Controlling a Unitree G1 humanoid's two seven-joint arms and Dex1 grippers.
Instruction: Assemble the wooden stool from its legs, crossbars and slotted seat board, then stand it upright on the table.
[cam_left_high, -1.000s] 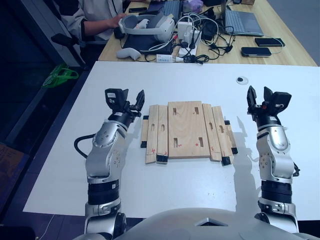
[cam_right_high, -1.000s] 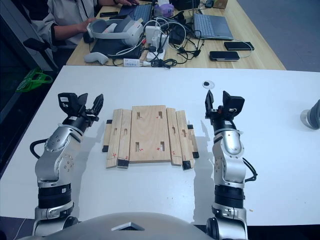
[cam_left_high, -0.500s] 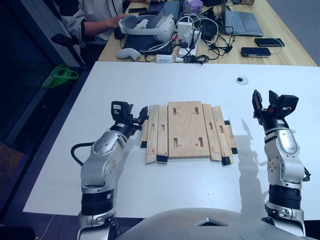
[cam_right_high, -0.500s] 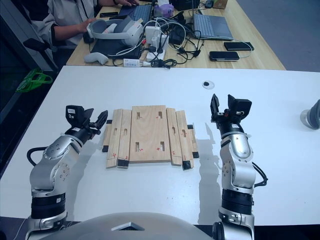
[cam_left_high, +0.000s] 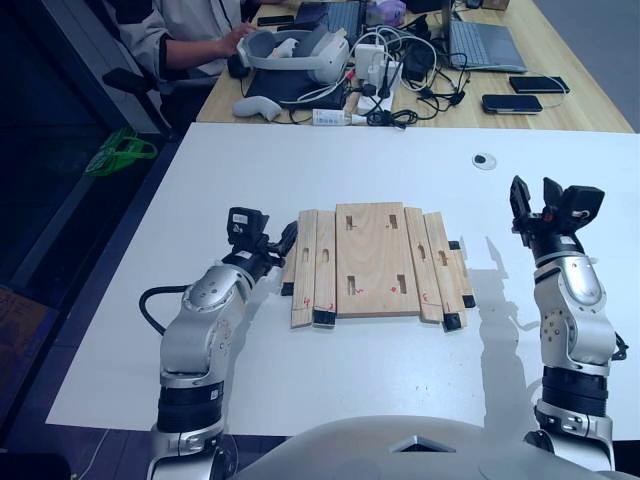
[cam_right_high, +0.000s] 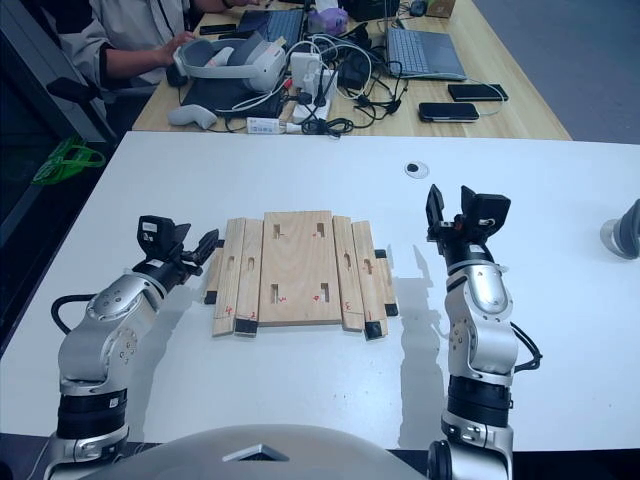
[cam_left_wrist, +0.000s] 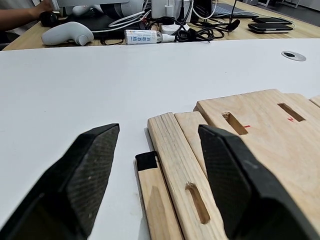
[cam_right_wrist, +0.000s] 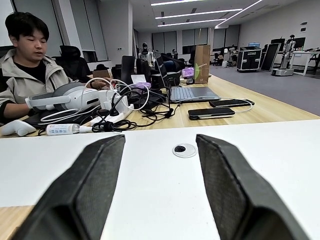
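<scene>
One seat board (cam_left_high: 375, 258) lies flat at the middle of the white bench (cam_left_high: 330, 165), and four slots can be counted in it, two toward the far edge and two toward the near edge. Four slotted legs (cam_left_high: 325, 262) lie flat against it, two on each side, touching one another along their long edges. Outside the legs sit narrower bars with black tips: one crossbar (cam_left_high: 289, 265) on the robot's left, and at least one more on the right (how many are there cannot be told, since the ends overlap). Small red handwritten marks show on the seat board and near the leg ends; they are too small to read. The left gripper (cam_left_high: 275, 243) sits low over the bench just beside the far left corner of the wood, its jaws spread, with the black tip of the crossbar and the end of the outer leg between them in the left wrist view. The right gripper (cam_left_high: 535, 200) is raised, well apart from the wood on the right side, its jaws also spread and holding nothing. One round grommet (cam_left_high: 485, 160) is set in the bench beyond it.
</scene>
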